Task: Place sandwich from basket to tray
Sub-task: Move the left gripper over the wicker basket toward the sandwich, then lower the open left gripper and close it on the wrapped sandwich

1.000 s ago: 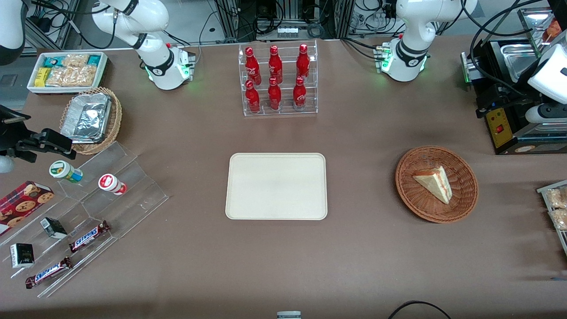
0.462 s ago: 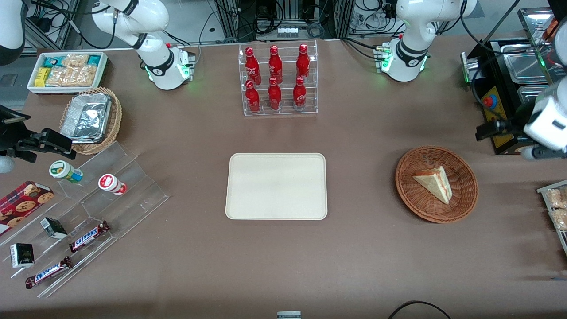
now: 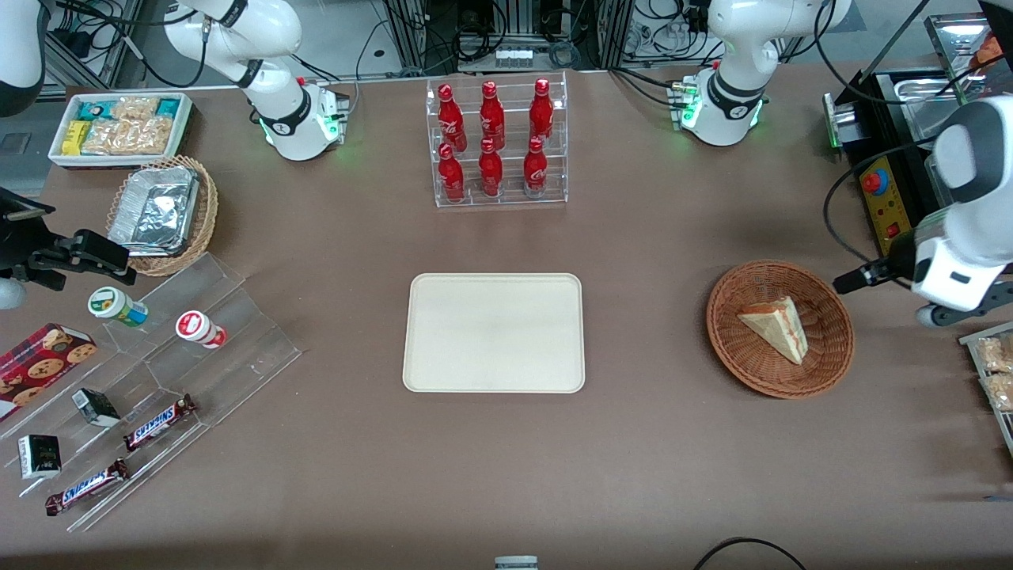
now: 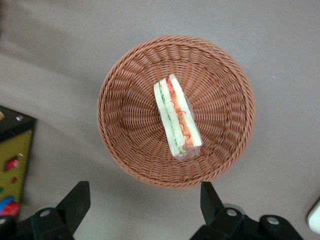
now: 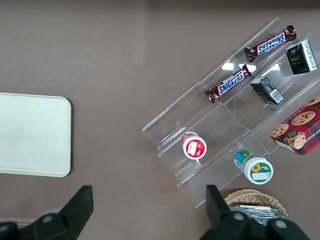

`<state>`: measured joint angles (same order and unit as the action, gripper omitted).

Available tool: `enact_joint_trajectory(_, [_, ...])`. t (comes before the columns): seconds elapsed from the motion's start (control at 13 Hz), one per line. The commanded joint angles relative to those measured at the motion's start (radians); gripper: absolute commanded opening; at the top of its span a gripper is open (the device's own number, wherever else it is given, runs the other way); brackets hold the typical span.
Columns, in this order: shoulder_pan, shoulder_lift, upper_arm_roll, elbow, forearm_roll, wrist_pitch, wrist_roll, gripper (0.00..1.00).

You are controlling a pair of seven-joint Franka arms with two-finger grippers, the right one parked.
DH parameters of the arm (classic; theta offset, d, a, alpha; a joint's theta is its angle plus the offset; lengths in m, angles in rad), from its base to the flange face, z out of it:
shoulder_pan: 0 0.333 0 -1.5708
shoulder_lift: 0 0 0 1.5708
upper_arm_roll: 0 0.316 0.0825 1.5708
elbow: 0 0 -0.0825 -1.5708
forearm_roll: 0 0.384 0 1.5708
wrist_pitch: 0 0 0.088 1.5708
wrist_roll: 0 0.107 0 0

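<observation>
the tray [image 3: 494, 332] lay bare near the middle of the bench. toward the working arm's end sat the basket [image 3: 780, 328], holding only the sandwich [image 3: 775, 324], which lay on its side near the basket's middle, its red and green filling showing along the cut edge. the gripper [image 4: 142, 207] hovered above the basket's rim, fingers spread wide and holding nothing. the sandwich looked light, soft and easily crushed; a gentle pinch across its flat bread faces would probably suit best.
</observation>
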<state>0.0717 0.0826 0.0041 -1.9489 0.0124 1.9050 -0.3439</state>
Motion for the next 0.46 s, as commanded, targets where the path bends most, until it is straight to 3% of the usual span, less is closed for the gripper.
enact_joint_trajectory(0.0, [-0.004, -0.017, -0.006, -0.125, 0.001, 0.145, -0.11, 0.96])
enact_joint_trajectory(0.15, [0.009, -0.007, -0.006, -0.209, -0.005, 0.271, -0.13, 0.99])
enact_joint_trajectory(0.38, [0.003, 0.066, -0.006, -0.219, -0.011, 0.324, -0.213, 0.99])
